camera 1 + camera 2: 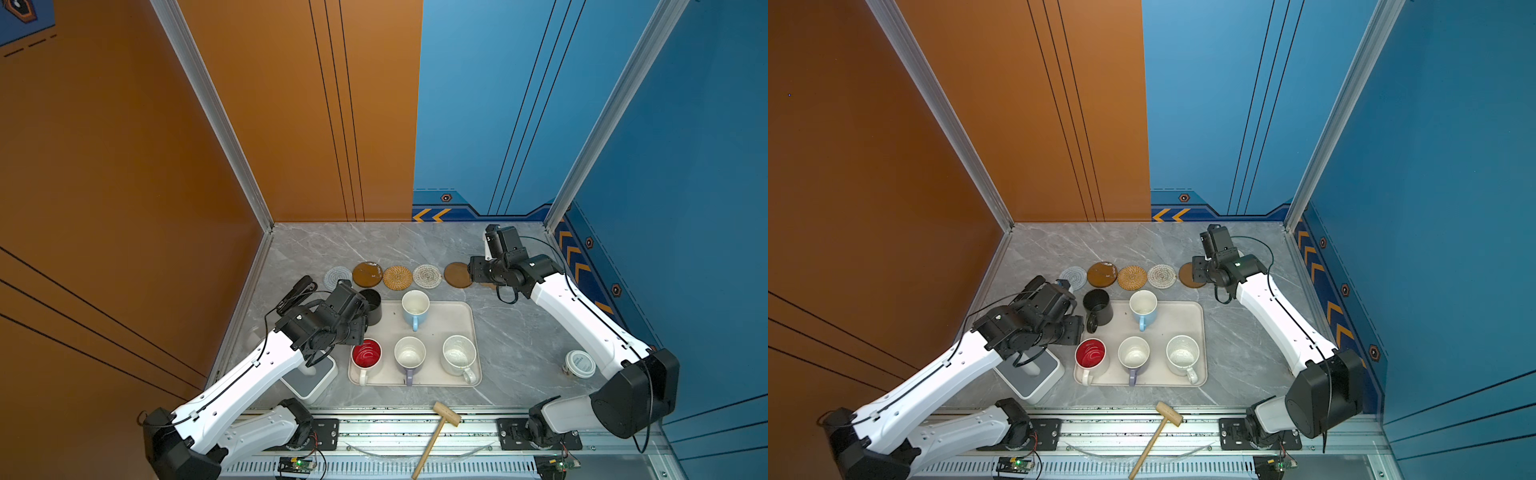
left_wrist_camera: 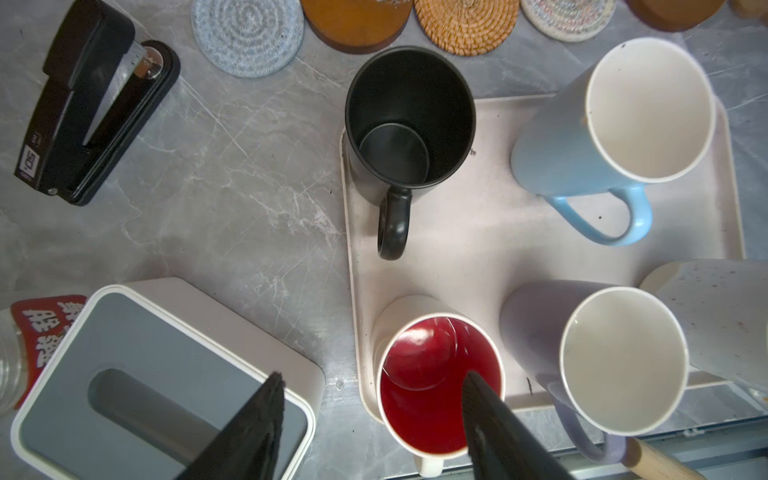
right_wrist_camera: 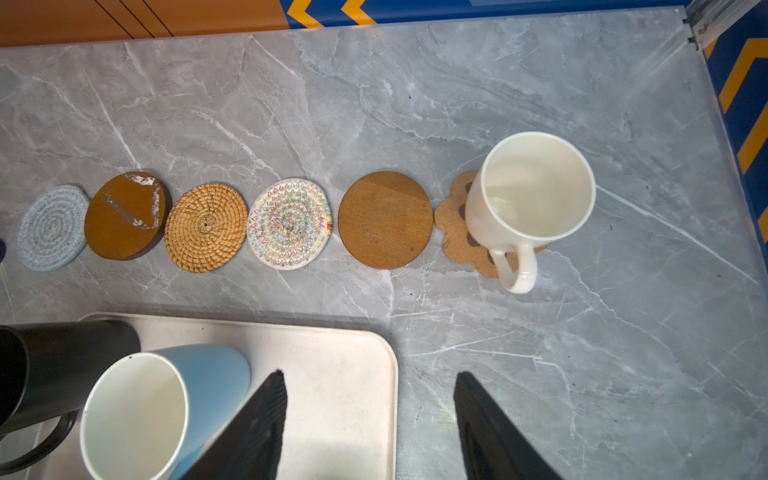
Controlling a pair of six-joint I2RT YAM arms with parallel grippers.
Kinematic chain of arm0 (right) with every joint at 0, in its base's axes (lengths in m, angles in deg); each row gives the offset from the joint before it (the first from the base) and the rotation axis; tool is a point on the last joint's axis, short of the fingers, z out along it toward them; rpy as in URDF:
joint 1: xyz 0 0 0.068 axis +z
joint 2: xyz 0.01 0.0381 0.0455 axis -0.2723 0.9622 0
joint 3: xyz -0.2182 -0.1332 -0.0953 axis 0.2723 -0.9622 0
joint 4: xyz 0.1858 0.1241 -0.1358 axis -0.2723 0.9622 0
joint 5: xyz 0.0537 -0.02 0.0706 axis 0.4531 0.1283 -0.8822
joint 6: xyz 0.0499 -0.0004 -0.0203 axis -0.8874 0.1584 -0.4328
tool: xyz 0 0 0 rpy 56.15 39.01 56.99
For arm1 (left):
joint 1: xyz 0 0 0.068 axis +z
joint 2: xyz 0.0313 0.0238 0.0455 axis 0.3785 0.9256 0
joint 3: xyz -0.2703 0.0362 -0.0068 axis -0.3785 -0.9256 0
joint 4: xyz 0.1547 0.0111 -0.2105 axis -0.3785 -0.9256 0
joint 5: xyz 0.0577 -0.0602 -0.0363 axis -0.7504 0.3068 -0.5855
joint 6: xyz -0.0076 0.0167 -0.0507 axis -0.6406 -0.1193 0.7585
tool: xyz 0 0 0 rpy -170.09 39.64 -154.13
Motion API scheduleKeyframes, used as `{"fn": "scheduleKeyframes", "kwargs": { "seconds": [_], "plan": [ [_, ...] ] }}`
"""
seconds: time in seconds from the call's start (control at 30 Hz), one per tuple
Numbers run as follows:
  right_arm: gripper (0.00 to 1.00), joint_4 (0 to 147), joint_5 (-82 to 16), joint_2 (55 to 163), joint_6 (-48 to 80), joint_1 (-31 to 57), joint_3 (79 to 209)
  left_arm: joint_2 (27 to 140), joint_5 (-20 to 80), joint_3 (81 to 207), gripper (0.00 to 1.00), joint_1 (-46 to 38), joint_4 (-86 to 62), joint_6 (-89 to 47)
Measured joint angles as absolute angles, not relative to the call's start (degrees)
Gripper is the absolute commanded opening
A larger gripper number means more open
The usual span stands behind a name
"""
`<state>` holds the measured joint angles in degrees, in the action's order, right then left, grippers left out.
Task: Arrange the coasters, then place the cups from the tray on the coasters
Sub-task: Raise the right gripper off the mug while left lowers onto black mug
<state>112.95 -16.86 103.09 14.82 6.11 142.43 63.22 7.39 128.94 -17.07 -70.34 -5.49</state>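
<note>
Five round coasters lie in a row behind the tray (image 1: 440,316): a beaded spiral (image 1: 337,277), glossy brown (image 1: 367,274), rattan (image 1: 397,277), a second spiral (image 1: 427,276), matte brown (image 1: 457,275). The paw-shaped coaster (image 3: 451,224) at the right end carries a cream-white cup (image 3: 532,195). On the tray stand the black cup (image 1: 372,305), light blue cup (image 1: 414,309), red-inside cup (image 1: 366,357), lavender cup (image 1: 409,357) and speckled cup (image 1: 458,357). My left gripper (image 2: 372,376) is open above the red-inside cup's left side. My right gripper (image 3: 370,374) is open over the tray's far right corner, holding nothing.
A black stapler (image 2: 91,104) lies left of the coasters. A white-and-grey square device (image 2: 166,374) sits left of the tray, with a red-labelled jar (image 2: 25,345) beside it. A white-lidded jar (image 1: 579,363) stands at the right. A wooden mallet (image 1: 440,428) rests on the front rail.
</note>
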Motion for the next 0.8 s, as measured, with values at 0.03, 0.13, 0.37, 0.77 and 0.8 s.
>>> {"fn": "scheduleKeyframes", "kwargs": {
  "seconds": [0.03, 0.13, 0.37, 0.77, 0.8],
  "plan": [
    [0.63, 113.0, -16.9, 103.1, 14.6, 6.3, 142.0, 64.1, 7.4, 128.9, 0.69, -17.4, -70.2, -5.2],
    [0.63, 113.0, -16.9, 103.1, 14.2, 6.6, 140.9, 66.3, 7.4, 128.5, 0.69, -18.0, -69.3, -4.4],
    [0.64, 113.0, -16.8, 102.4, 13.2, 6.7, 139.0, 69.9, 7.3, 127.9, 0.67, -18.0, -65.5, -3.2],
    [0.64, 112.9, -16.5, 101.9, 12.7, 6.7, 138.8, 76.1, 6.9, 127.0, 0.59, -15.9, -58.2, -1.9],
    [0.64, 112.9, -16.5, 101.9, 12.7, 6.7, 138.8, 76.2, 6.9, 127.0, 0.59, -15.4, -57.6, -1.9]
  ]
}}
